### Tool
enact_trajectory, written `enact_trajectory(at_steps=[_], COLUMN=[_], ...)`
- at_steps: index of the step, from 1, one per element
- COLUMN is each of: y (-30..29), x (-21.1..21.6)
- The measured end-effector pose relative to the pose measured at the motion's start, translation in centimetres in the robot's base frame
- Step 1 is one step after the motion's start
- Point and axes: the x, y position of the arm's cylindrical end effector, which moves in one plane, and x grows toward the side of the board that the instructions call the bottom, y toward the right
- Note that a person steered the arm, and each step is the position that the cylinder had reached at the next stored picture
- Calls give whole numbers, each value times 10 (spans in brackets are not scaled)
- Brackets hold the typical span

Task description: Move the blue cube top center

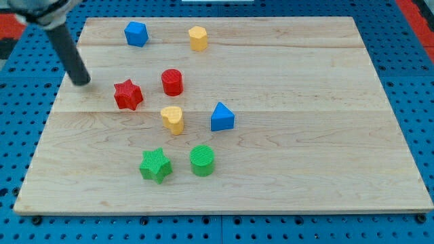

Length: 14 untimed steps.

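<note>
The blue cube (pixel 136 33) sits near the board's top edge, left of centre. My tip (pixel 83 81) is moving over the board near its left edge, below and to the left of the blue cube and left of the red star (pixel 127 94). The tip touches no block. A yellow hexagonal block (pixel 198 38) stands to the right of the blue cube, near the top centre.
A red cylinder (pixel 172 82), a yellow block (pixel 173 119) and a blue triangular block (pixel 222 117) lie mid-board. A green star (pixel 155 165) and a green cylinder (pixel 202 160) lie lower down. The wooden board (pixel 325 135) rests on a blue pegboard.
</note>
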Motion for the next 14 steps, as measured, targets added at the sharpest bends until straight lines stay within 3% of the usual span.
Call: enact_trajectory(at_steps=[1, 2, 4, 6, 9, 12, 13, 14], y=[37, 103, 39, 102, 242, 307, 344, 312], x=[-75, -110, -124, -157, -95, 17, -9, -56])
